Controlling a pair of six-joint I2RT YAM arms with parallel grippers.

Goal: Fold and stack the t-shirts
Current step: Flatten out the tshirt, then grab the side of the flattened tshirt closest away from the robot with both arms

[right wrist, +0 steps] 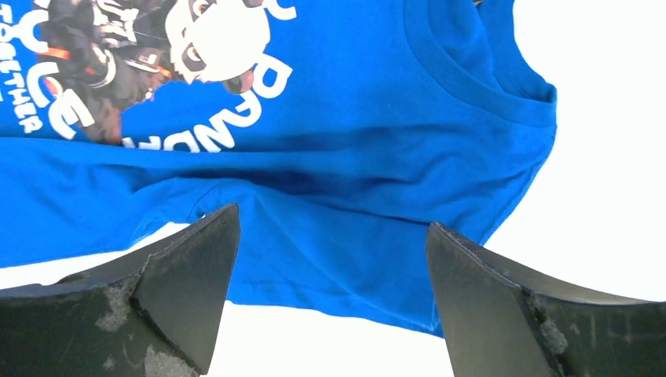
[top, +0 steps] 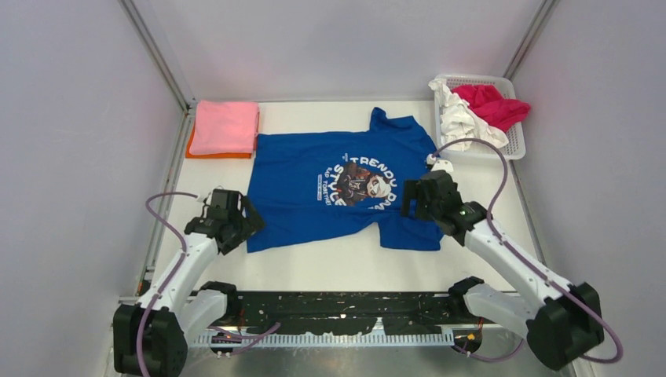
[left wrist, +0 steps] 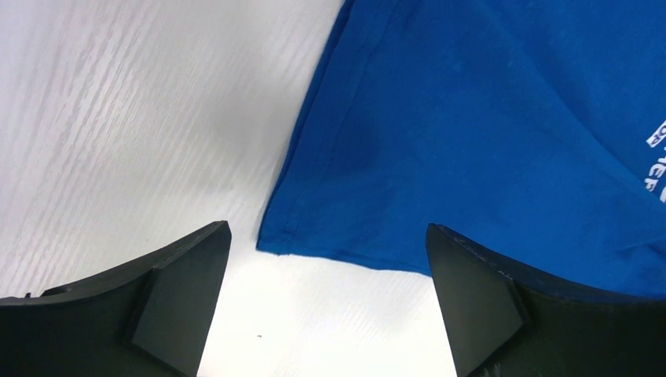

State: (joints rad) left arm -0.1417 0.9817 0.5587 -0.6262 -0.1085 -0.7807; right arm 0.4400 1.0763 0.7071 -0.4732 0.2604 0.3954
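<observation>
Top wide; wrists close, sharing blue tee (top: 298, 212).

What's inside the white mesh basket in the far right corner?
A crumpled deep pink t-shirt and a white t-shirt that spills over the basket rim. Anything beneath them is covered.

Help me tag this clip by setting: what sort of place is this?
Probably a robotics lab work cell, not a home: a white table boxed in by blank grey panels on metal posts, two robot arms bolted at its near edge, and a blue t-shirt laid out near a white basket.
</observation>
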